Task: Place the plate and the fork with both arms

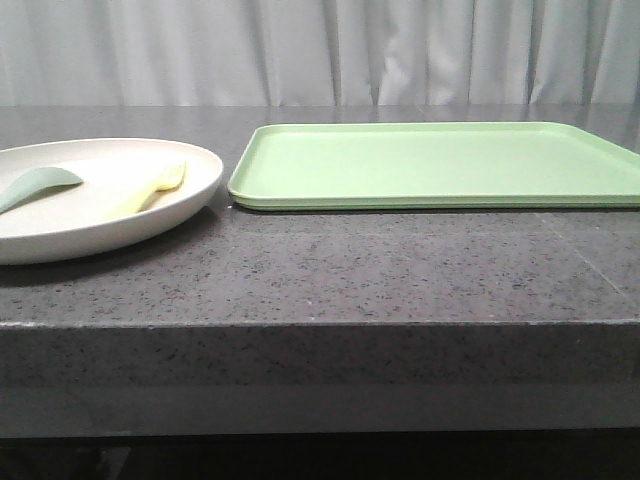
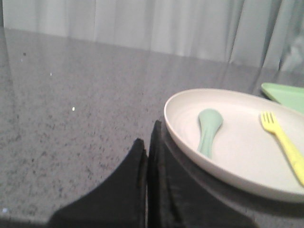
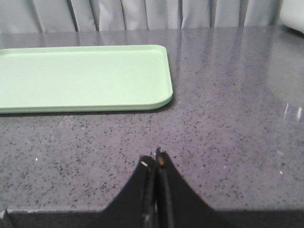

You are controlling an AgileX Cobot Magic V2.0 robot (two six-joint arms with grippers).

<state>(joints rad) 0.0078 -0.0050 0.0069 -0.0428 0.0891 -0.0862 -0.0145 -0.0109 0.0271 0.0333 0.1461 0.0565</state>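
Observation:
The cream-white plate [image 1: 200, 165] sits at the left of the dark stone table, with the pale-yellow fork [image 1: 160, 187] lying inside it; both also show in the left wrist view as plate [image 2: 180, 128] and fork [image 2: 282, 140]. My left gripper [image 2: 148, 135] is shut with nothing in it, low over the table just beside the plate's near rim. My right gripper [image 3: 154, 159] is shut and empty over bare table, apart from the tray's corner. Neither gripper shows in the front view.
A grey-green spoon [image 1: 35, 185] [image 2: 209, 130] lies in the plate beside the fork. A flat light-green tray [image 1: 430, 165] [image 3: 80, 78] lies right of the plate. The table's front edge [image 1: 320, 325] runs close to the camera. Curtains hang behind.

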